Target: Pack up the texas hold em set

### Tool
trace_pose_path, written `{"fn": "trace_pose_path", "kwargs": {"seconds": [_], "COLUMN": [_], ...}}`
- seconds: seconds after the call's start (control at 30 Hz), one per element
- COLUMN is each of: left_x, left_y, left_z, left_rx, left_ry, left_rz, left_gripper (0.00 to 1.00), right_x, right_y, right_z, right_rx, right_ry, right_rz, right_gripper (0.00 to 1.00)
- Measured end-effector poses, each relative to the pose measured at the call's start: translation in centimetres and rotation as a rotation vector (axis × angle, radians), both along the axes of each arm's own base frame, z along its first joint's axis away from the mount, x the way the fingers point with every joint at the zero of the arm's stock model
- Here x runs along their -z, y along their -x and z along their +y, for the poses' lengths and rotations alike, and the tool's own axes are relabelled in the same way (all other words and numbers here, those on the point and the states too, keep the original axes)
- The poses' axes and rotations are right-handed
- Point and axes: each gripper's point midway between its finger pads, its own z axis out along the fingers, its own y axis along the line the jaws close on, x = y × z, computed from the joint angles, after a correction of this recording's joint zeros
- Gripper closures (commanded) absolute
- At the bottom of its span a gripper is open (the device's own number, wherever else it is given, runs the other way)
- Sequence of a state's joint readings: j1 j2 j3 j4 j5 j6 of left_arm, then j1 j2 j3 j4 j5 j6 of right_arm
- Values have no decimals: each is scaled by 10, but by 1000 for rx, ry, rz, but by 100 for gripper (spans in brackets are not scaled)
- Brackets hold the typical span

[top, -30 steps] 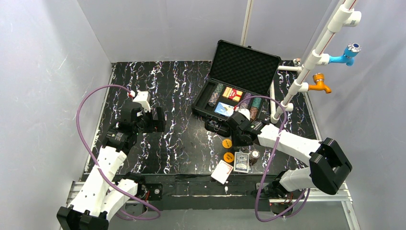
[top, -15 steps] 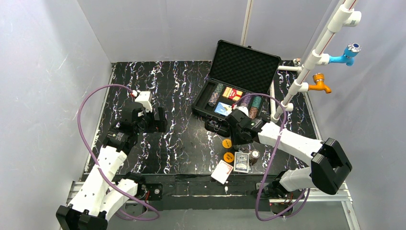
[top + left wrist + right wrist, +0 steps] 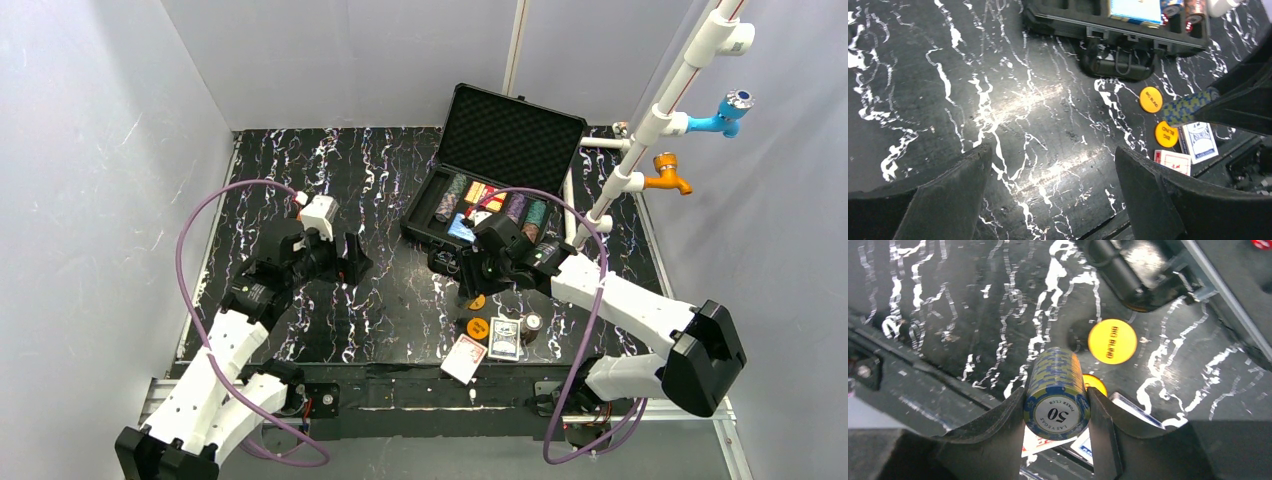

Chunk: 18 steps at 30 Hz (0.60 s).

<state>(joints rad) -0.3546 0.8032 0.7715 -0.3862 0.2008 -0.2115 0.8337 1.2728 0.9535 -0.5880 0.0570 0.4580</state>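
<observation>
1. Both arms have shifted since a second ago: the left gripper (image 3: 352, 262) has swung rightward toward mid-table. The right gripper (image 3: 478, 272) has turned at the wrist and edged toward the case (image 3: 512, 135).
2. On the left gripper the fingers stand wide apart with nothing between them. Only bare table (image 3: 998, 100) shows under the gap, and the loose pieces lie well beyond its right fingertip.
3. On the right gripper the fingers are clamped on a stack of blue-and-yellow chips (image 3: 1053, 372). The pads press its curved sides and hold it clear of the table.
4. That stack's long axis runs along the fingers. Its flat "50" face looks back at the wrist, and the far end pokes out past the fingertips, seemingly angled down a little.
5. Beyond those fingertips lie two orange discs (image 3: 1112, 341), one half hidden behind the stack. Back under the fingers lie a blue deck (image 3: 1198, 141) and a red-and-white card box (image 3: 1173, 161). All four are outside the case.
6. The case stands open beyond the fingertips and to their right, with chip rows and decks already in its tray.
7. The step in hand looks like carrying this stack to a chip trough. The next move likely brings the stack leftward to the open left gripper, for a handover.
</observation>
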Motion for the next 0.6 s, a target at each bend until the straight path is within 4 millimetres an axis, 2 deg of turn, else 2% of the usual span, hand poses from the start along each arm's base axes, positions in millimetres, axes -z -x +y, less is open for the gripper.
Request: {"fn": "trace_pose_path", "kwargs": {"seconds": [0.3, 0.6], "left_x": [-7, -10], "left_y": [7, 12], "left_z": [-31, -54], "left_rx": [169, 298], "left_ry": [80, 104], "left_rz": [-50, -82], "left_gripper": [11, 16], "right_x": [-24, -35], "right_y": [17, 25], "right_z": [37, 50], "right_rx": [-173, -247], "right_ry": [-195, -274], "right_rz": [27, 40], "right_gripper": [99, 99]}}
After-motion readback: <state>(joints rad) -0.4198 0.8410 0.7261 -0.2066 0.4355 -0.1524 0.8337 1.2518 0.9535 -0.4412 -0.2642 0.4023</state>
